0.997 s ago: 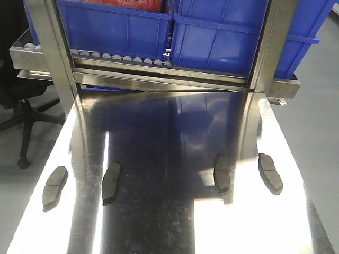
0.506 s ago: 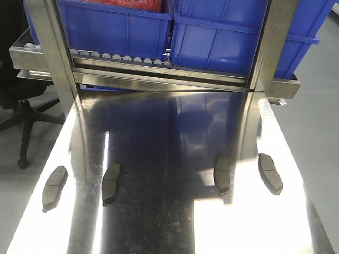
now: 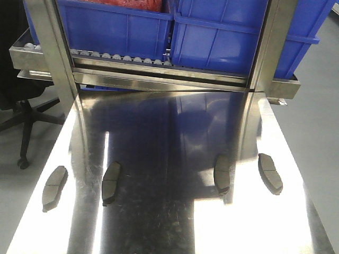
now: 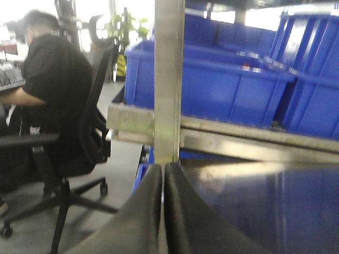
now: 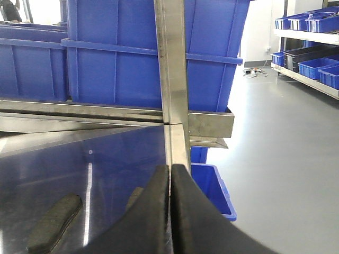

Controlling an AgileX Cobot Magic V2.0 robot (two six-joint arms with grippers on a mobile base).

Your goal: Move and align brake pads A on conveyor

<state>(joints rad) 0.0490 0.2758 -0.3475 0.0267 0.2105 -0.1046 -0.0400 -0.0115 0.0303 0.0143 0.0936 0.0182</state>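
The shiny steel tabletop (image 3: 164, 227) carries all four pads in a loose row across its near half, well apart from one another. At 8 o'clock in the front view lies the leftmost brake pad (image 3: 54, 186), grooved grey face up, its long axis running from 1 to 7 o'clock. The second brake pad (image 3: 110, 182) sits toward 7 o'clock and leans the same way, though closer to upright. The third brake pad (image 3: 222, 173), toward 5 o'clock, points almost straight from 12 to 6. The rightmost brake pad (image 3: 270, 172), at 4 o'clock, runs from 11 to 5, so the outer pair splay apart at the near ends. At 12 o'clock stands the steel roller rack (image 3: 159, 74) holding blue bins (image 3: 116, 26). The left gripper (image 4: 163, 165) is clenched, fingers pressed together with nothing between them, aimed at a rack post; a seated person (image 4: 47, 90) is at 9 o'clock. The right gripper (image 5: 170, 166) is likewise clenched on nothing, with a brake pad (image 5: 54, 222) on the steel at 8 o'clock, its axis from 1 to 7.
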